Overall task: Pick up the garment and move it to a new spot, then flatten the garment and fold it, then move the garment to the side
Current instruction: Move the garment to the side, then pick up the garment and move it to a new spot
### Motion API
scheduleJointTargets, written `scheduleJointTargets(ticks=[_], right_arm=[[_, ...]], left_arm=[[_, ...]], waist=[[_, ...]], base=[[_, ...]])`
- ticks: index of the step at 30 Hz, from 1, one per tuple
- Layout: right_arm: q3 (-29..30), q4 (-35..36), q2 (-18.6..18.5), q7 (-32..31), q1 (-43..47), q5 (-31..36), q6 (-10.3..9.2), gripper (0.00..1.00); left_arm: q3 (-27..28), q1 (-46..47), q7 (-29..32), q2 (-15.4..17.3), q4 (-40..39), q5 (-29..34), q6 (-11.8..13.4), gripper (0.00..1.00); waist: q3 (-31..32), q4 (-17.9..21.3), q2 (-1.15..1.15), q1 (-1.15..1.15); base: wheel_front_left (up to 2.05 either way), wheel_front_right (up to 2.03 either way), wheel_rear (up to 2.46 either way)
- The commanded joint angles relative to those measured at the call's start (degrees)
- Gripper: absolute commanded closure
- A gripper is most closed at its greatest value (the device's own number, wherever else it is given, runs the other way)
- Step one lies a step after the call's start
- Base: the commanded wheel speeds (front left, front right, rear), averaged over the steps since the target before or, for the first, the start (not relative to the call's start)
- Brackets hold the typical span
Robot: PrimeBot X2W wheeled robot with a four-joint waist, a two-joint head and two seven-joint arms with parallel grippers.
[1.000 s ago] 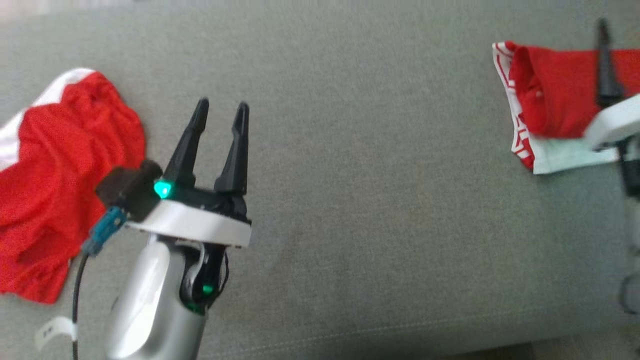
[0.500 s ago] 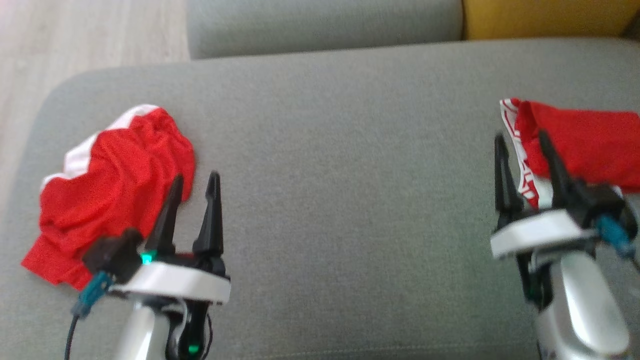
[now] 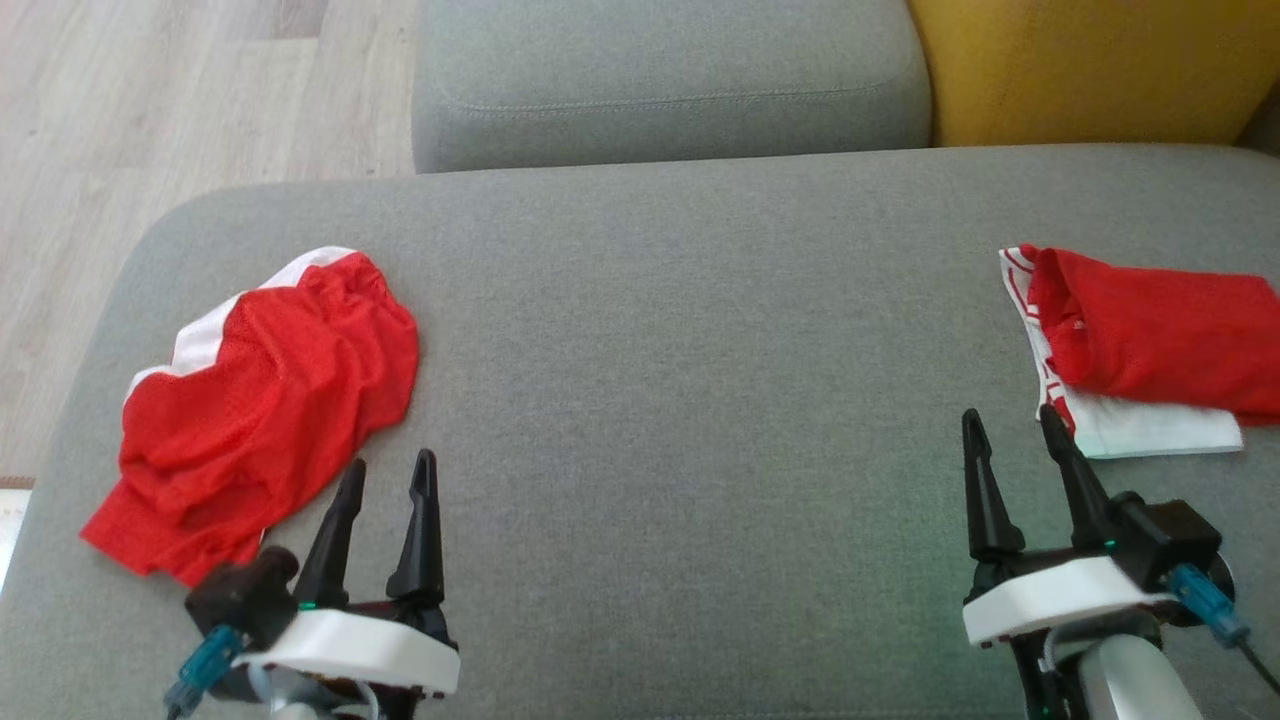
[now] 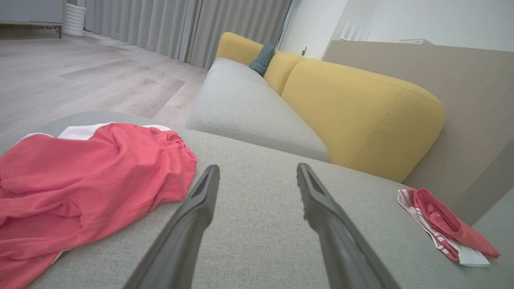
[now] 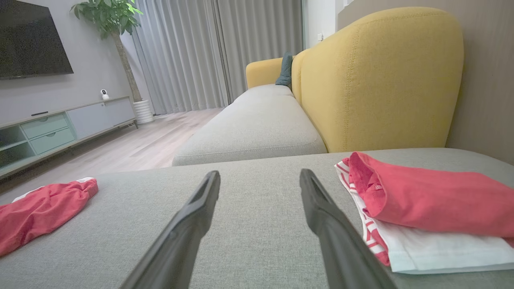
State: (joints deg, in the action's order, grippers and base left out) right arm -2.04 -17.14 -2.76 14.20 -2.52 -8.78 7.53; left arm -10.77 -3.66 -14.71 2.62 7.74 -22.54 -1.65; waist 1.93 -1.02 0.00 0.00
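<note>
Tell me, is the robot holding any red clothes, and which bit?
Nothing is held. The left gripper and right gripper are open and empty; the crumpled red garment and folded pile lie on the sofa.

Thin red mesh-cloth garment [image 3: 270,400] — matt, coarse-woven grey fabric cushion [image 3: 700,400]

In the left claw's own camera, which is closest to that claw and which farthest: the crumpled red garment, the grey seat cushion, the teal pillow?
1. Crumpled red garment, just left of the left gripper.
2. Grey seat cushion, straight ahead.
3. Teal pillow, far end of the sofa.
</note>
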Motion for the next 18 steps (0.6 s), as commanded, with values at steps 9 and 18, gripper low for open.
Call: scheduleJointTargets(ticks=[9, 18], right_arm=[[-1.8, 3.9, -0.1, 0.8, -0.1, -1.1, -0.04, 0.0], [-2.2, 3.8, -0.1, 0.8, -0.3, -1.9, -0.04, 0.0]], left_arm=[[2.4, 1.4, -0.3, 0.3, -3.2, 0.6, 0.5, 0.0], [2.1, 1.5, -0.3, 0.3, -3.5, 0.5, 0.2, 0.0]], waist=[[0.4, 0.4, 0.0, 0.0], [0.2, 0.6, 0.0, 0.0]], base=[[0.0, 0.0, 0.0], [0.0, 0.0, 0.0]])
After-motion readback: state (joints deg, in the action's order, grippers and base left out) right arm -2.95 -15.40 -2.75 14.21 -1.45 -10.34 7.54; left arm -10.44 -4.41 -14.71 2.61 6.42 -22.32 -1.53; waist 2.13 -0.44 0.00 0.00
